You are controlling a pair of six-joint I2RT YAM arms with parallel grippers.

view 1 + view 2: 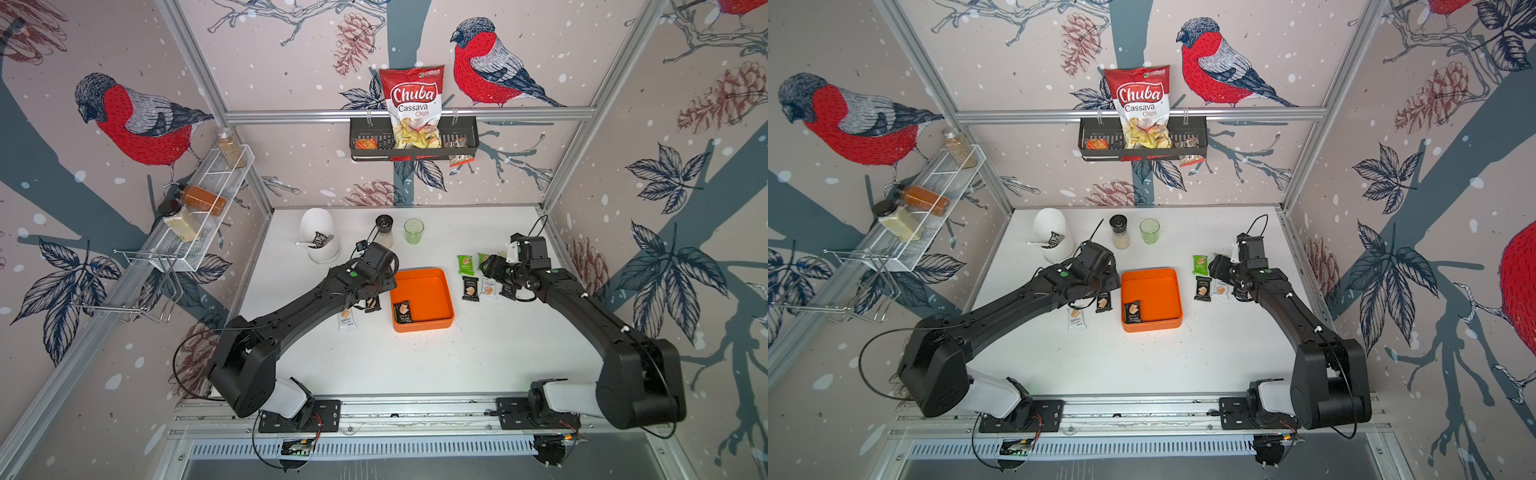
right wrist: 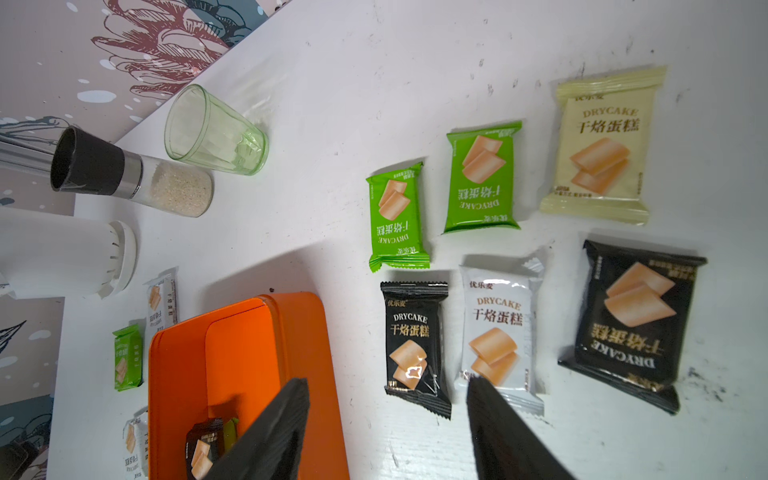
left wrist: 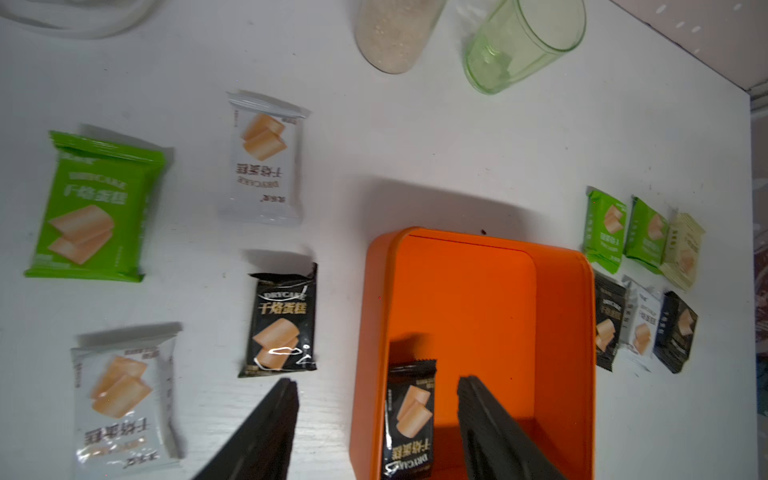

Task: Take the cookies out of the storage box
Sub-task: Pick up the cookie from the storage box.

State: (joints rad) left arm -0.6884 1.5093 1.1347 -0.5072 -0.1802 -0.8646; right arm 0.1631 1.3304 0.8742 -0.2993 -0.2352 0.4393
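White surface (image 1: pixel 415 361) lies open at lower middle; one black cookie packet (image 1: pixel 402 312) sits in the storage box (image 1: pixel 428 291), lower-left corner; left tool (image 3: pixel 377 381) and right tool (image 2: pixel 387 380) gape, empty.

The white table (image 1: pixel 415 365) is carrying an orange box (image 1: pixel 424 325) near its middle. On the left arm's side of the box, four cookies are lying flat and apart: a green packet (image 3: pixel 93 208), a white packet (image 3: pixel 266 160), a black packet (image 3: pixel 282 322) and a second white packet (image 3: pixel 124 399). On the right arm's side, six more are lying close together in two rows. The far row is showing a small green pack (image 2: pixel 397 218), a larger green pack (image 2: pixel 482 176) and a yellow pack (image 2: pixel 600 145). The near row is showing a black pack (image 2: pixel 417 347), a white pack (image 2: pixel 500 328) and a big black pack (image 2: pixel 636 324). At the back, a white holder (image 1: pixel 318 237), a grinder (image 1: pixel 384 232) and a green glass (image 1: pixel 414 231) are standing.
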